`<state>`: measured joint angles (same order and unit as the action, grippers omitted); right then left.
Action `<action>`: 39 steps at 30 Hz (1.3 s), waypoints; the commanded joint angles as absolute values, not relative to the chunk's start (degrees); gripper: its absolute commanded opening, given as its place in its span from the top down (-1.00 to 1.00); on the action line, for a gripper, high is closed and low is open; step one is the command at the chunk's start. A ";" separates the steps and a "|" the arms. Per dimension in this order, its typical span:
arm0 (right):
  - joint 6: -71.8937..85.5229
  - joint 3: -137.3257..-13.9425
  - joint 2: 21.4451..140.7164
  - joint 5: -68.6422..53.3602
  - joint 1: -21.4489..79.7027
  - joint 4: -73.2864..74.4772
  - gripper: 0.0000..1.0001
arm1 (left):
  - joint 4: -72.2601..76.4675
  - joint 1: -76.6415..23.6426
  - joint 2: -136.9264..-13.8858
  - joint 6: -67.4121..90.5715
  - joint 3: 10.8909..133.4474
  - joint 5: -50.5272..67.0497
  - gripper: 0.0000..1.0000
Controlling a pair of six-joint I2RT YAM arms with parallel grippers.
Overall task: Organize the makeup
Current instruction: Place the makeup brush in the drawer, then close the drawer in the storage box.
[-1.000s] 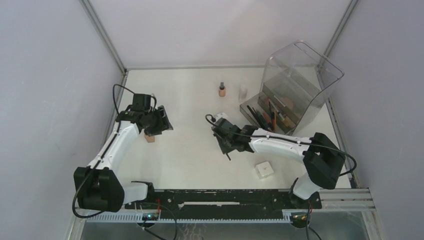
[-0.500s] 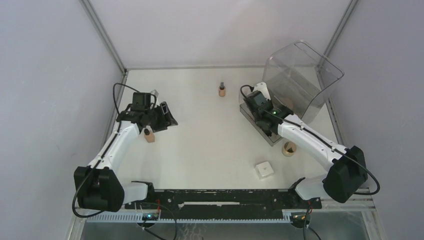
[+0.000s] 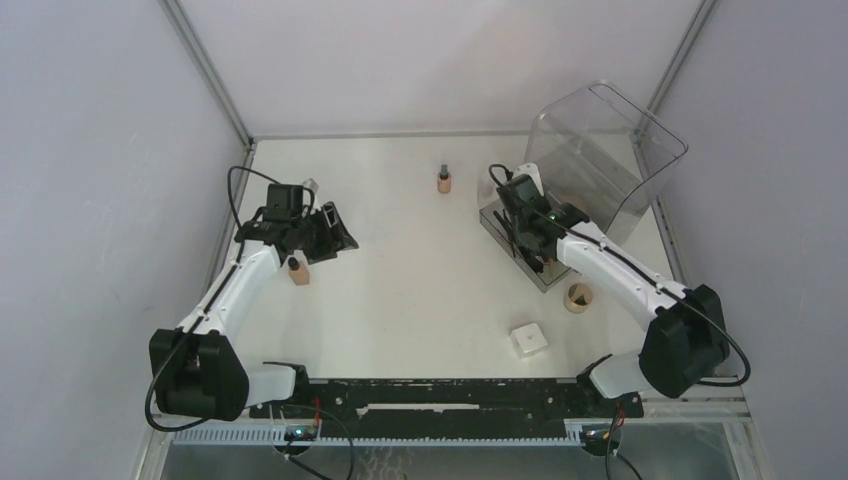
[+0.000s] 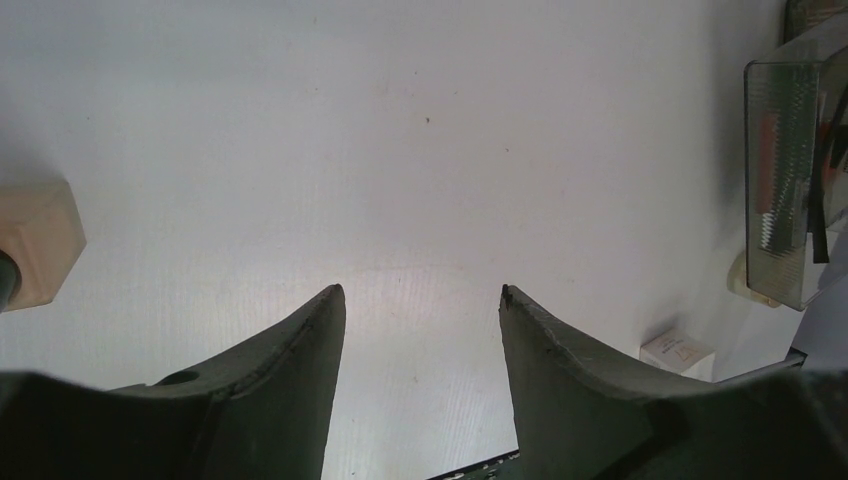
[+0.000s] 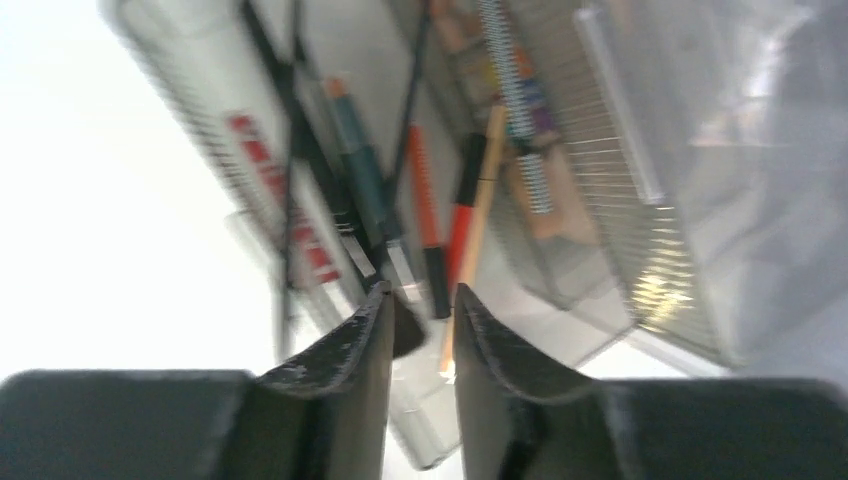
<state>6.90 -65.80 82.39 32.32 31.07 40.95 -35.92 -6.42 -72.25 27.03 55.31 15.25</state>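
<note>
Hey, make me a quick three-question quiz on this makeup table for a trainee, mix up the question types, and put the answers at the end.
1. True or false: the left hand is shut.
2. Which does the right hand hover over? A the pencil tray; B the white box; C the round puff.
3. How many tan dark-capped bottles show in the top view?
Key: 1 false, its fingers stand apart with nothing between them. 2 A. 3 two.
</note>
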 commanded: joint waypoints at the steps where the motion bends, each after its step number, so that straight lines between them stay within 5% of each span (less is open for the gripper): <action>1: 9.50 -63.65 78.60 17.26 36.07 34.81 0.44 | -34.55 -6.77 -72.00 27.97 55.16 15.27 -0.26; 8: 9.23 -64.21 89.08 17.99 40.74 32.21 0.78 | -34.98 -6.70 -71.56 27.92 55.11 15.18 -0.26; 20: 13.26 -65.70 93.68 45.11 29.23 33.80 0.85 | -35.58 -6.71 -70.89 27.77 54.14 15.41 -0.26; 28: 7.66 -67.16 92.63 36.38 28.08 28.91 0.73 | -36.30 -6.72 -71.00 27.33 54.83 15.57 -0.26; 39: 7.52 -69.60 94.56 45.83 22.14 28.21 0.77 | -36.32 -6.76 -69.92 27.82 54.93 16.89 -0.27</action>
<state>7.79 -66.46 95.83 39.77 22.63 29.67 -36.75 -6.42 -71.81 27.20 55.31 15.90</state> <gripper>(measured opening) 0.112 0.635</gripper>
